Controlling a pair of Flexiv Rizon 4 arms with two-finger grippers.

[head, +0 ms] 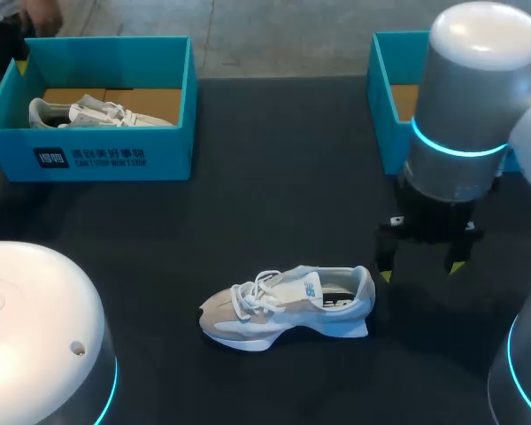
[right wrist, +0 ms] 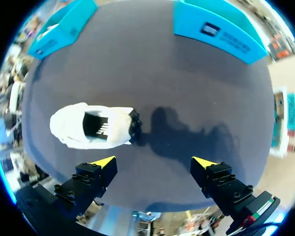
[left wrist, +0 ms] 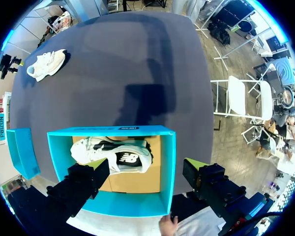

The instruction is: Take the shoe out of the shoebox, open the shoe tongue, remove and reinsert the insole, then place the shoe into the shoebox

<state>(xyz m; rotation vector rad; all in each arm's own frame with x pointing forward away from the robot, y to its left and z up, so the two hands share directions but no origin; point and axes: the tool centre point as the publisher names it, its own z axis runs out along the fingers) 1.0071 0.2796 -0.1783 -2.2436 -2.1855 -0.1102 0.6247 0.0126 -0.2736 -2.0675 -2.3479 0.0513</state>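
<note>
Two teal shoeboxes at the far side of the dark table (head: 274, 159): the left shoebox (head: 97, 155) whole in the head view, the right shoebox (head: 388, 97) mostly hidden behind the right arm (head: 469, 106), with only one corner and a strip of cardboard floor showing. Out on the table, near its middle and well apart from both boxes, the grey-and-white shoe (head: 288, 305), upright on its sole, toe toward the left arm's side, heel toward the right gripper (head: 422, 266).

From the right wrist view, the same shoe (right wrist: 91, 128) seen from above, ahead of the right gripper (right wrist: 155, 164) and off to one finger's side, not between the fingers. Dark inside the opening; insole too hard to make out. Fingers there spread wide, nothing held, above bare table near the heel.

Inside the left shoebox, a second shoe (head: 93, 113), seemingly on its side, partly cut off by the box wall in the head view.

Left gripper (left wrist: 145, 169) only partly in the head view, a dark finger with a yellow tip at the left edge, with the white bulk of the left arm (head: 35, 328) in the near corner. In the left wrist view, fingers wide apart above the left shoebox (left wrist: 168, 162), clear of the second shoe (left wrist: 113, 155), gripping nothing. Far across the table in that view, small, the shoe (left wrist: 46, 64).
</note>
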